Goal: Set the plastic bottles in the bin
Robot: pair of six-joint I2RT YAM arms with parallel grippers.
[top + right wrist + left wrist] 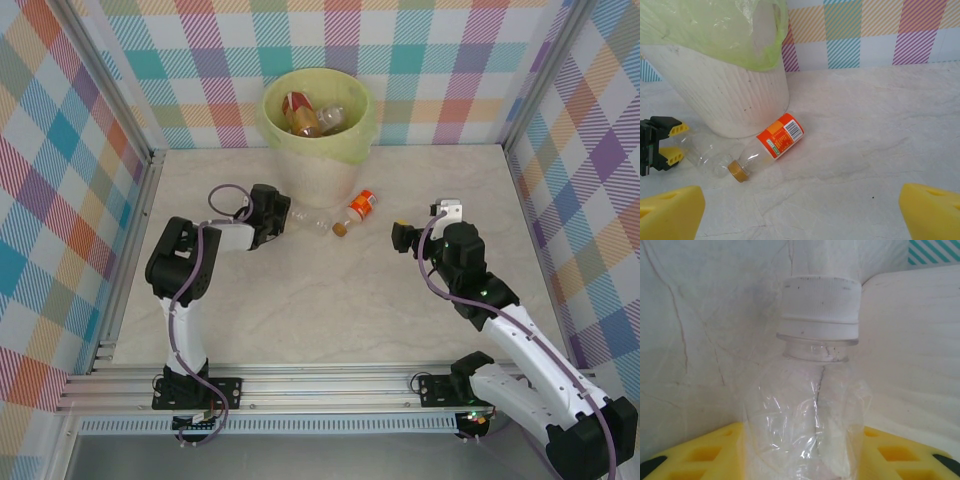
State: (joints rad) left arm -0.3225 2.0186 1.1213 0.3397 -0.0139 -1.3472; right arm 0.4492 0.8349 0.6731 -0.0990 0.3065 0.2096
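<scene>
A clear label-less plastic bottle (308,217) with a white cap (820,305) lies on the table at the foot of the bin (320,185). My left gripper (285,215) is closing on its crumpled body (810,405), a yellow finger (705,452) to each side. Beside it lies an orange-labelled bottle (358,208) with a gold cap (738,170), neck toward the clear one. My right gripper (403,237) stands open to the right of it, nothing between its yellow fingers (672,207). Other bottles (300,112) lie inside the bin.
The bin's yellow-green bag (715,30) hangs over its ribbed cream wall (725,100). Checked walls close the table at the back and both sides. Bare marble table (855,165) stretches right of the orange-labelled bottle (777,140).
</scene>
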